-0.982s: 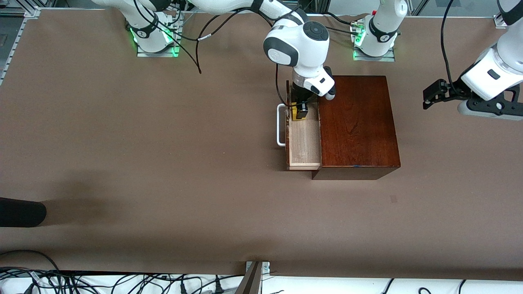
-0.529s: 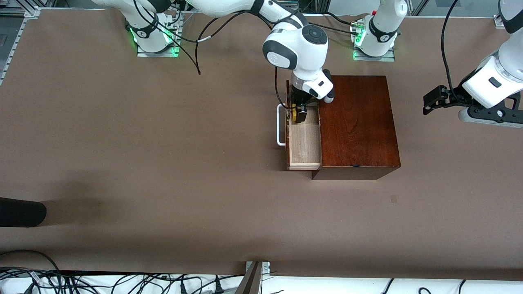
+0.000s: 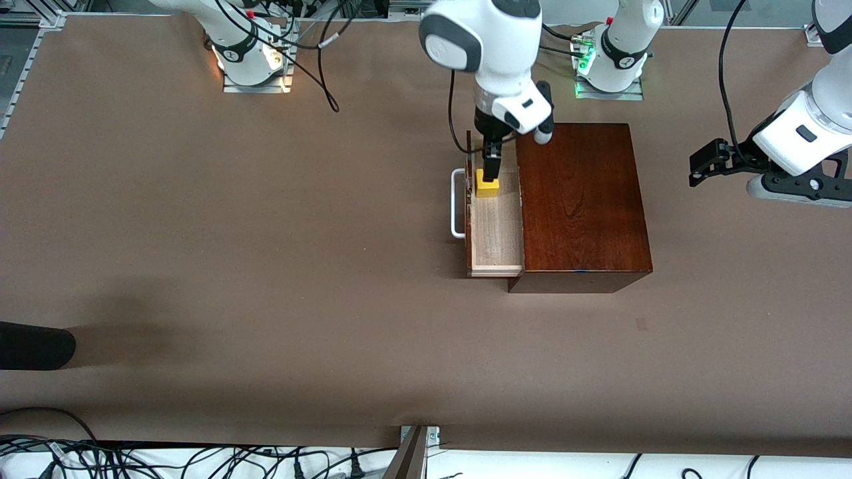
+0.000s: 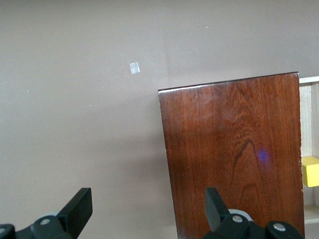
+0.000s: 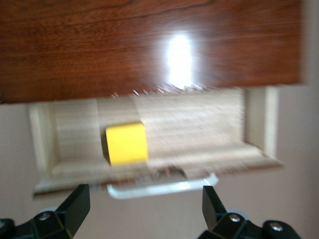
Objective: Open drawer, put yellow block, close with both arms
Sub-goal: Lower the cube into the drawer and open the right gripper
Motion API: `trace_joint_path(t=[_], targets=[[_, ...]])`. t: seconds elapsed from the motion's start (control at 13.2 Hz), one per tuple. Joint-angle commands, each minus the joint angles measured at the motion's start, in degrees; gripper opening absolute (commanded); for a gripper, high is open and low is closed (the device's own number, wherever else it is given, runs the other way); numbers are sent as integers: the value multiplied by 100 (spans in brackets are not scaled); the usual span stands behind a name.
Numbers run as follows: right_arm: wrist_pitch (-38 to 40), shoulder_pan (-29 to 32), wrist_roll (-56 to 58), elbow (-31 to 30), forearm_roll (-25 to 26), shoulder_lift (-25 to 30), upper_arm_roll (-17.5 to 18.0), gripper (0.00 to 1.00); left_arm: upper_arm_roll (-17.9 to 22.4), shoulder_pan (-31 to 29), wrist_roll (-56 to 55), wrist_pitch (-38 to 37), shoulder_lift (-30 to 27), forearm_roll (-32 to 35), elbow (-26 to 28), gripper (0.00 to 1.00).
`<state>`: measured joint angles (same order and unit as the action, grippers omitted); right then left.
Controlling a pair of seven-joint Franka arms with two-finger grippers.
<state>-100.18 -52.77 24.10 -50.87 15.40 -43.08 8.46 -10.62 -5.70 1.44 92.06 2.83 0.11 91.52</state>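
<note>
The brown bench (image 3: 266,266) carries a dark reddish-brown wooden box (image 3: 582,199), which stands toward the left arm's end. Its drawer (image 3: 496,233) is pulled out toward the right arm's end, the pale wood floor showing and the white handle (image 3: 457,203) at its front. The right arm (image 3: 489,46) reaches from its base over the drawer; the right gripper (image 3: 491,163) hangs just above the drawer's end farthest from the front camera, its jaws spread wide and holding nothing. The left arm (image 3: 809,123) waits, and the left gripper (image 3: 705,159) hovers over the bare bench beside the box, jaws wide and empty. The yellow block (image 3: 487,187) rests on the drawer floor, under the right gripper.
</note>
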Motion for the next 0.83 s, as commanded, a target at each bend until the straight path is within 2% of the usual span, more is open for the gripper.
trace_joint_path(t=[0.0,0.15,0.3,0.45,0.53,0.6,0.76], targets=[[341,659,-73,-152,-159,755,-37,100,-37,25,111,-311,60,-81,-213,100],[149,1301,-81,-143,-204,1055,-20,100,-37,60,111,-312,69,-73,-231,100],[314,1907,-73,-195,-291,1520,-46,100,-63,86,111,-346,60,-90,-231,100],[656,2575,-125,-204,-703,1733,-72,100,-116,200,119,-653,60,-361,-249,100],[727,2831,-169,-222,-913,1838,-142,100,-264,200,128,-846,60,-432,-266,100],[754,2868,-448,-396,-1090,2021,-421,100,-509,209,189,-987,60,-442,-275,100],[947,2903,-1054,-896,-1424,2461,-783,100,-1158,218,286,-945,260,-495,-310,100]])
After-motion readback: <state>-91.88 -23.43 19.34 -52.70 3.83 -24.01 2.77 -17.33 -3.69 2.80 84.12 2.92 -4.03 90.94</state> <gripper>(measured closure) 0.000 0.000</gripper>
